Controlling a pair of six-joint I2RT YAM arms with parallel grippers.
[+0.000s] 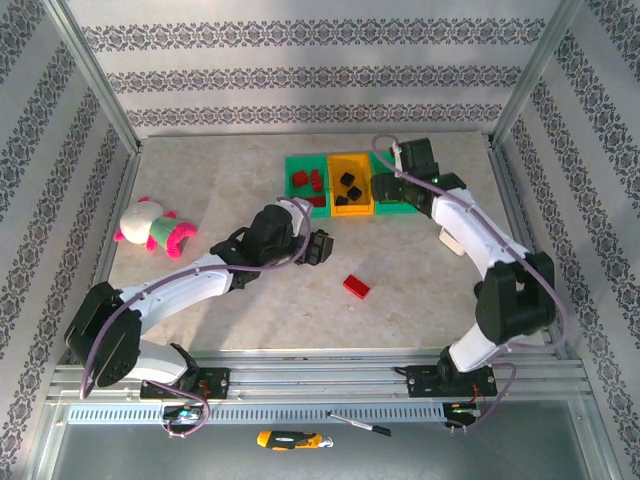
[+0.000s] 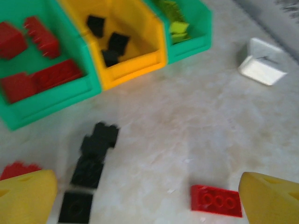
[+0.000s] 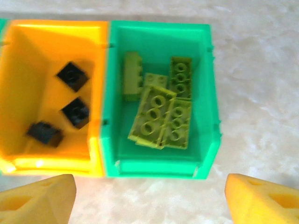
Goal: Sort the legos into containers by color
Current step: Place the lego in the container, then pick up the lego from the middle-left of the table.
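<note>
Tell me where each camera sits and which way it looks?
Top external: above and behind, looking down on the table; left arm and right arm show.
Left wrist: low, looking forward over loose legos to the containers; left gripper shows.
Right wrist: straight down into the containers; right gripper shows.
Shared: both wrist views see the orange-yellow bin holding black legos.

Red, black, lime legos (image 3: 161, 116) sit in three joined containers (image 3: 159, 28); strays (image 2: 216, 200) lie outside.

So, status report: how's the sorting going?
Both jaws open, empty. Lime bricks binned. Red brick, black bricks loose on table. Nothing blocking.
</note>
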